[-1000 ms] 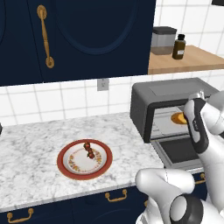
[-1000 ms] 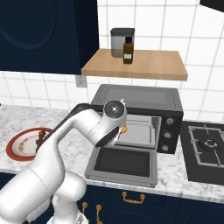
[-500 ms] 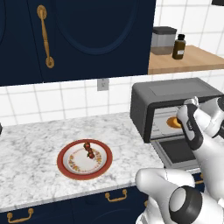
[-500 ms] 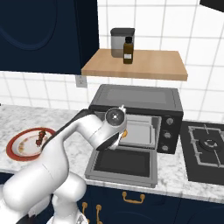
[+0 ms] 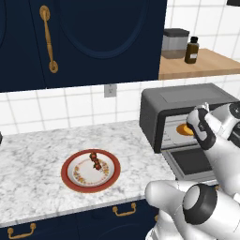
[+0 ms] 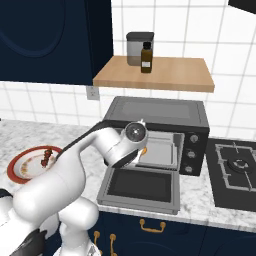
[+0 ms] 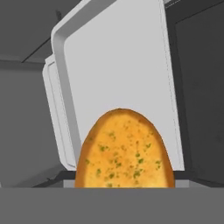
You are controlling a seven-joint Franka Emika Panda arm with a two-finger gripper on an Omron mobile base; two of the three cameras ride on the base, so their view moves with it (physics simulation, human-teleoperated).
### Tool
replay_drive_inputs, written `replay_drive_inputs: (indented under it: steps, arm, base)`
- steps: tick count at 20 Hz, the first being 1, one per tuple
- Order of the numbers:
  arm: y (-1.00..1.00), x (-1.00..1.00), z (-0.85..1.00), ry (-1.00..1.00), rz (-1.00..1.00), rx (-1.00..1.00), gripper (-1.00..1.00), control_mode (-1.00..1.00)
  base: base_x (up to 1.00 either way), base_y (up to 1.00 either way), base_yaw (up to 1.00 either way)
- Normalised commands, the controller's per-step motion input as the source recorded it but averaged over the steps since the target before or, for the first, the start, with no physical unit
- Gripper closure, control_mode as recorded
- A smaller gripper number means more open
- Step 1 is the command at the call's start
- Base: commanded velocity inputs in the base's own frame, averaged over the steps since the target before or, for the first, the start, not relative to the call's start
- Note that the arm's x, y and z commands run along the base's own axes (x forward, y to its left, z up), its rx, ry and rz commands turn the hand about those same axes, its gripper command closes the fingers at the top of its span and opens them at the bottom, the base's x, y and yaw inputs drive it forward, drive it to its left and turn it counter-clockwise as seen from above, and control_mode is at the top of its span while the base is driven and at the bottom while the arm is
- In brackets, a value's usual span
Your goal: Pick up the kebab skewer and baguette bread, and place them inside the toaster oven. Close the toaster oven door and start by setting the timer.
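A plate (image 5: pixel 70 180) holding the kebab skewer (image 5: pixel 95 160) sits on the counter (image 5: pixel 28 164) at nine o'clock of the toaster oven (image 6: pixel 155 112), whose door (image 6: pixel 141 186) lies open; baguette bread (image 7: pixel 124 151) above its tray (image 7: pixel 118 65)

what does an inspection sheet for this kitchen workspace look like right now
surface: white marble counter, dark blue drawers below
job's things: baguette bread over the grey tray inside the toaster oven; toaster oven door dropped open; kebab skewer lying on the red-rimmed plate
clutter: grey canister and dark bottle on the wooden shelf
grippers: gripper at the oven mouth with the bread close in front of it; whether it grips the bread cannot be told
cables: nothing seen
surroundings: tiled wall with outlet, dark blue cabinets, stove burner beside the oven
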Motion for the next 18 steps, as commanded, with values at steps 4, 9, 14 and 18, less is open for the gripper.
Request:
replay_drive_inputs:
  steps: [4,9,14,18]
  arm:
    - [0.00,0.30,-0.19,0.00,0.02,0.00,1.00,-1.00]
    - [0.00,0.30,-0.18,0.00,0.02,0.00,1.00,-1.00]
    - [0.00,0.17,-0.03,0.01,0.02,0.00,-1.00,-1.00]
    - [0.00,0.00,0.00,0.00,0.00,0.00,-1.00,-1.00]
  base:
    - [0.00,0.00,0.00]
    - [0.00,0.00,0.00]
    - [0.00,0.00,0.00]
    - [0.00,0.00,0.00]
